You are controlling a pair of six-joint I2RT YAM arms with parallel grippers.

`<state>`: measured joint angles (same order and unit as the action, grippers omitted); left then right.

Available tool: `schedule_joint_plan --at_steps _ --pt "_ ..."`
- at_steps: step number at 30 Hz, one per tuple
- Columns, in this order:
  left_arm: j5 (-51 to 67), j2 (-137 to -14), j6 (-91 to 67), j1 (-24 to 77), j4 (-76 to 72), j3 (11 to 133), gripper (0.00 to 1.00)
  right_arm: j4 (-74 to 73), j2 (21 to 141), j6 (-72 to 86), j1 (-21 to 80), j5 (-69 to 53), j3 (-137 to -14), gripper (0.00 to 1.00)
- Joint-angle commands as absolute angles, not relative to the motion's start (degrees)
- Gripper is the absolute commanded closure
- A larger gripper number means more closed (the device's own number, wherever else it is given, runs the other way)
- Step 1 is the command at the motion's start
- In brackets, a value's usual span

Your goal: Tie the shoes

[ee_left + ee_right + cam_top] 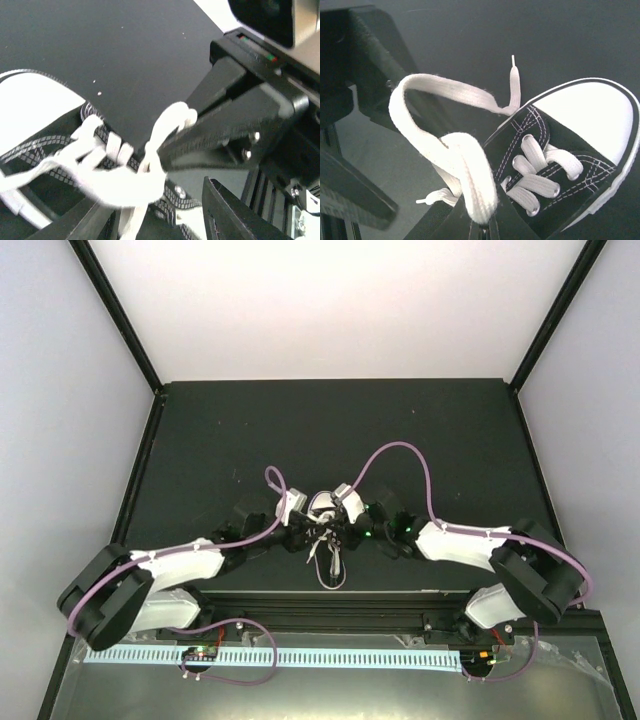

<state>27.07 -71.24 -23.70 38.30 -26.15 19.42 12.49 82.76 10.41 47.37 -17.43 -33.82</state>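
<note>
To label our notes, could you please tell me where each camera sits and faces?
Top external: above and behind, looking down on the table; left arm and right arm meet at the sneaker.
Left wrist: on the left arm, looking past the left gripper at the laces.
Right wrist: on the right arm, looking past the right gripper at the toe cap.
Shared: both wrist views show the laces and the opposite gripper.

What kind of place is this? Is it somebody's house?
Not a house; most likely a robot lab's test booth. White walls box in a black table, two robot arms are bolted at its edge, and the right claw pinches the lace of a sneaker.
</note>
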Motion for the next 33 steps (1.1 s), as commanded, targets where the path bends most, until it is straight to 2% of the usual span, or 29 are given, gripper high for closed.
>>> schedule_joint_plan --at_steps 1,5,7,16,24,33 --pt "24.68 -65.88 -24.01 37.25 -24.72 15.07 0.54 15.69 80.49 10.61 47.12 -15.36 -32.4 0.98" --pt "21.89 -62.22 -26.04 35.79 -25.64 11.76 0.54 15.64 79.91 10.78 47.2 -15.91 -31.8 0.98" --pt "19.36 -62.39 -26.96 35.2 -24.48 12.03 0.58 15.54 79.66 10.81 47.17 -16.27 -31.65 0.98" --pt "19.9 -75.2 -26.39 33.26 -21.94 19.77 0.66 15.77 79.28 11.41 47.17 -17.57 -31.38 0.98" --pt "25.91 -83.48 -24.95 32.52 -27.61 24.38 0.66 15.86 79.33 11.6 47.18 -18.02 -31.29 0.98" --pt "41.82 -87.28 -21.63 32.51 -34.34 25.64 0.62 16.99 79.16 15.3 47.1 -14.26 -31.62 0.98"
